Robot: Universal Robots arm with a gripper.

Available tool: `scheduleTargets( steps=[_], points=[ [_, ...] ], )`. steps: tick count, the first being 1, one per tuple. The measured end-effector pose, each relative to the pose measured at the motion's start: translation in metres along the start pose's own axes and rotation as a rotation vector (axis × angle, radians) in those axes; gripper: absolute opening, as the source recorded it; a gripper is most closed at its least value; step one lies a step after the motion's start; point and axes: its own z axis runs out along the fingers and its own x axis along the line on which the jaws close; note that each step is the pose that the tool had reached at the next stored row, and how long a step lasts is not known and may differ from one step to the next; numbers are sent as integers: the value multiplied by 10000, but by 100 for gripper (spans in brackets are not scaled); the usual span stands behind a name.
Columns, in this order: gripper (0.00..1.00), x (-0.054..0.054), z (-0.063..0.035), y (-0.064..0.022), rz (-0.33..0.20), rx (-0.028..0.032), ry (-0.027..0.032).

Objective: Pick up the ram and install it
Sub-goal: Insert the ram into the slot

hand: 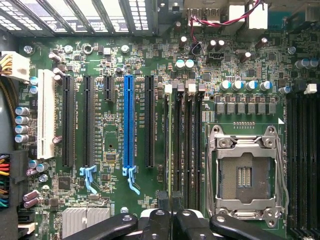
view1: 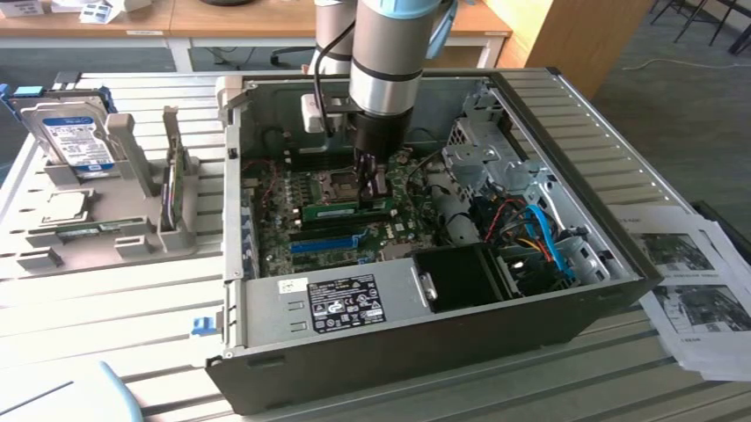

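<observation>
Green ram point(view1: 332, 212) stands on edge on the motherboard point(view1: 277, 255) inside the open case point(view1: 470, 332), my gripper point(view1: 378, 193) pinching it. Exterior view puts the blue slot point(view1: 323, 244) at its six o'clock.

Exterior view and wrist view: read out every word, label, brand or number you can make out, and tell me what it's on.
No text here can be read.
Hard drive label: too blurred.
Power supply sticker: white print, too small.
Printed sheets: too small.
Ram sticker: too small.
Motherboard lettering beside the slots: too small.
</observation>
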Motion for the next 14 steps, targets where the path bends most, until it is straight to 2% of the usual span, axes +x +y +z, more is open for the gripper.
scheduleTargets(
  steps=[14],
  points=[
    [11,0,1,17,0,1,-7]
  ],
)
